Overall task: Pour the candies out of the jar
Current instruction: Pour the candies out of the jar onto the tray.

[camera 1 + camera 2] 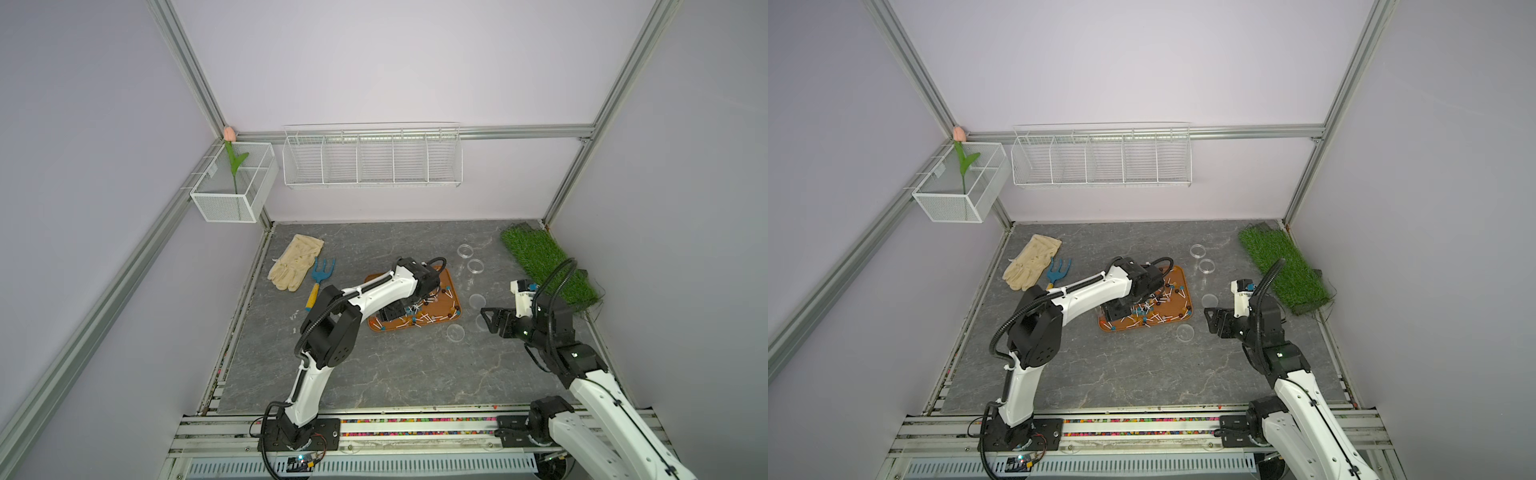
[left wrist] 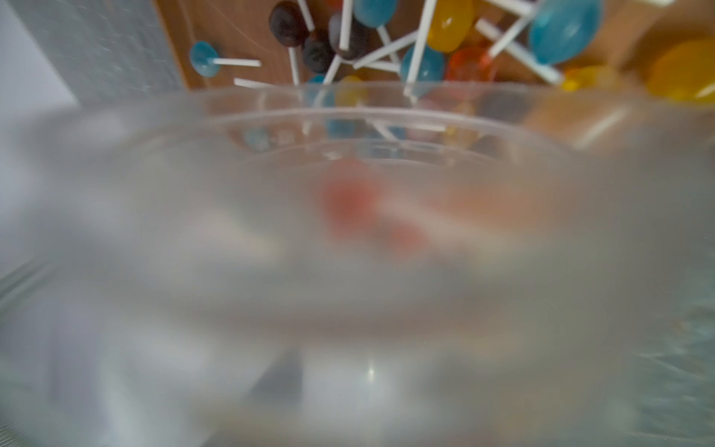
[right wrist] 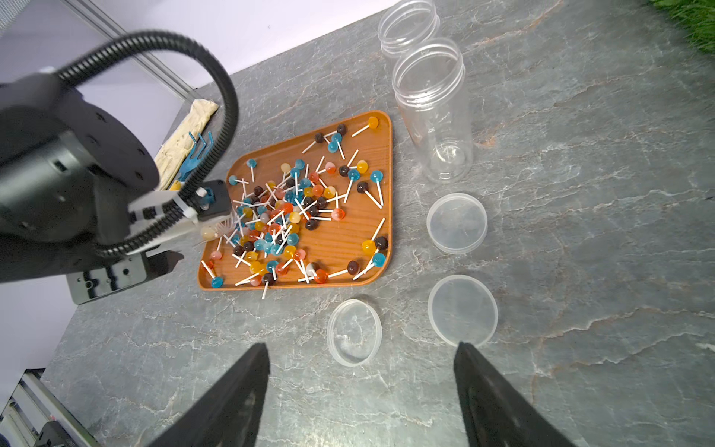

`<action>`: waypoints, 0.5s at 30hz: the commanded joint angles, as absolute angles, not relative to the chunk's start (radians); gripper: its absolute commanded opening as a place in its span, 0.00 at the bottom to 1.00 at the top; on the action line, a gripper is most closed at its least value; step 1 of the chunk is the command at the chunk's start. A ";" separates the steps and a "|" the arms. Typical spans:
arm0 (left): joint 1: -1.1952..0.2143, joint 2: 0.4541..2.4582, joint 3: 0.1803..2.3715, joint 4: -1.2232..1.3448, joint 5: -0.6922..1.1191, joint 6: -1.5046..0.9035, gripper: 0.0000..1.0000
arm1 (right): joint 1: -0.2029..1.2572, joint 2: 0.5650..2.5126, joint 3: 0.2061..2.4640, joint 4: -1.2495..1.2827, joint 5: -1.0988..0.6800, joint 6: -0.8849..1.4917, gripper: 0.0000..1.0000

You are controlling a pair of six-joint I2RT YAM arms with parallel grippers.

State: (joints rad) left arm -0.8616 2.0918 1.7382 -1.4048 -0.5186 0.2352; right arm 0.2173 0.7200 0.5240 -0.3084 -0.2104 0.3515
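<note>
Jar clamped in left gripper; right gripper wide, empty

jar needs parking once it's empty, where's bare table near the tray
Widest bare stone: in front of the tray, toward the near table edge. Also behind it, between the glove and empty jars. Crowded: right of the tray, with three lids by the right pincer.

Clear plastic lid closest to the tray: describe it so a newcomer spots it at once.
On the grey stone-look tabletop lies a brown wooden tray strewn with small lollipops. Three clear round plastic lids lie on the table beside it. The wanted lid is the one just off the tray's near right corner; the other two lie farther out.
</note>
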 commanded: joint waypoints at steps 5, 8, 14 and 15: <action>-0.830 1.909 1.675 -1.242 -0.052 0.179 0.52 | 0.212 0.690 0.482 -0.281 -0.216 0.371 0.78; -0.821 1.839 1.594 -1.144 -0.006 0.192 0.52 | 0.212 0.693 0.476 -0.285 -0.219 0.371 0.78; -0.826 1.794 1.529 -1.090 -0.205 0.182 0.47 | 0.212 0.695 0.466 -0.285 -0.220 0.375 0.78; -0.838 1.824 1.565 -1.146 -0.309 0.171 0.47 | 0.212 0.695 0.468 -0.286 -0.220 0.376 0.78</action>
